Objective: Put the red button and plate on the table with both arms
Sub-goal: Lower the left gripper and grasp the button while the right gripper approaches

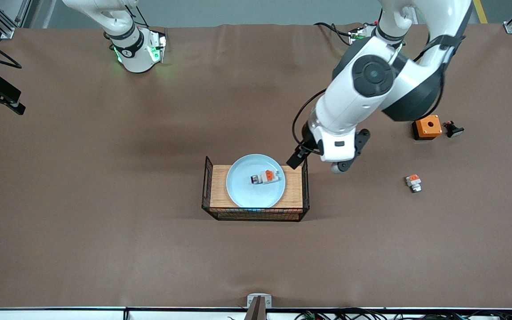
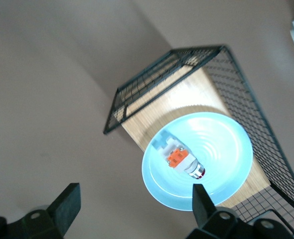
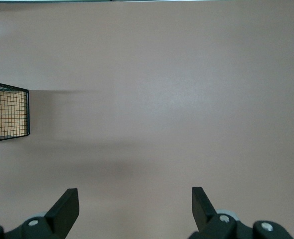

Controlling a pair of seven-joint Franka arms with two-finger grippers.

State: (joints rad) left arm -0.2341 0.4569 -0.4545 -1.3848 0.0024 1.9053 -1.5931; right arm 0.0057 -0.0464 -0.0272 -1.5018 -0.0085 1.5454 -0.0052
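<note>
Red button lies on plate. Left gripper spread wide, empty, at plate's 2 o'clock; right gripper wide, empty, waiting

Plate fills most of the wooden board; black wire sides wall both short ends and the near long edge. Access from above is clear. Left gripper hangs wide open over the board's end at the left arm's side.

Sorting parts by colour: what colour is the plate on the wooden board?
Pale blue. The plate shows best in the left wrist view.
</note>
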